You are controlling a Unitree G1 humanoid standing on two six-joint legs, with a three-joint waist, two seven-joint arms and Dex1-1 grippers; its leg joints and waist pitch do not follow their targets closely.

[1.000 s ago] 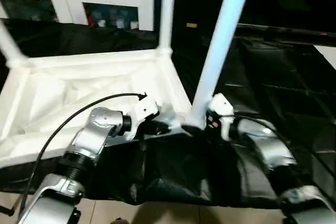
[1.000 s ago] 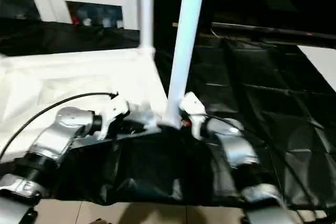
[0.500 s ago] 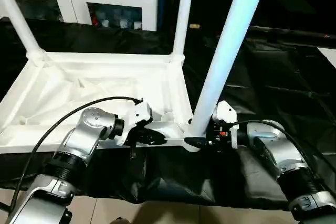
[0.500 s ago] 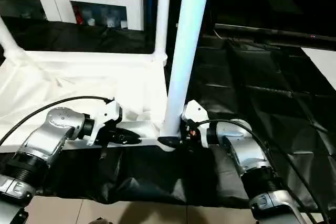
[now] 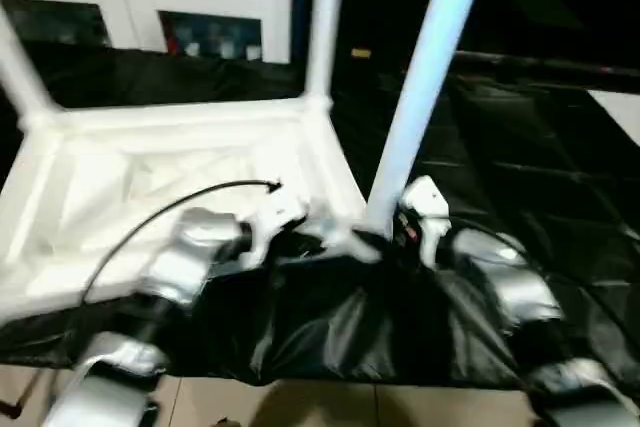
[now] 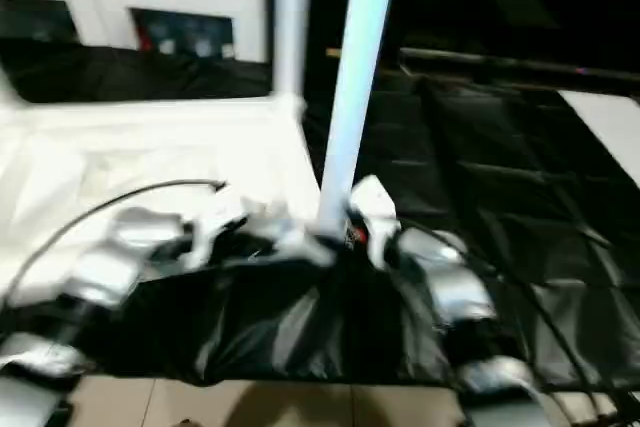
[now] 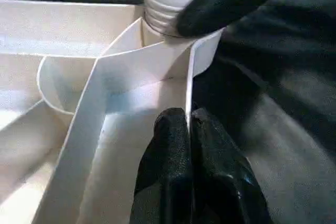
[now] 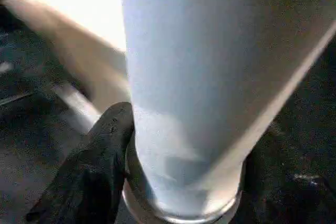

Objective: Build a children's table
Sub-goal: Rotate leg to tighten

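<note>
From my head I see the white cabinet (image 5: 150,7) behind the black sheet (image 5: 520,177), where the children's table (image 5: 170,172) lies upside down. Its near leg (image 5: 425,77) rises between my forearms. At my left wrist, my left jaws (image 7: 189,156) pinch the rim wall beside the corner socket. At my right wrist, my right jaws (image 8: 173,182) straddle that leg's base.

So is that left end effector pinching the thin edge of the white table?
Yes. In the left wrist view the left end effector has its two black fingers closed on the table's thin side wall.
</note>
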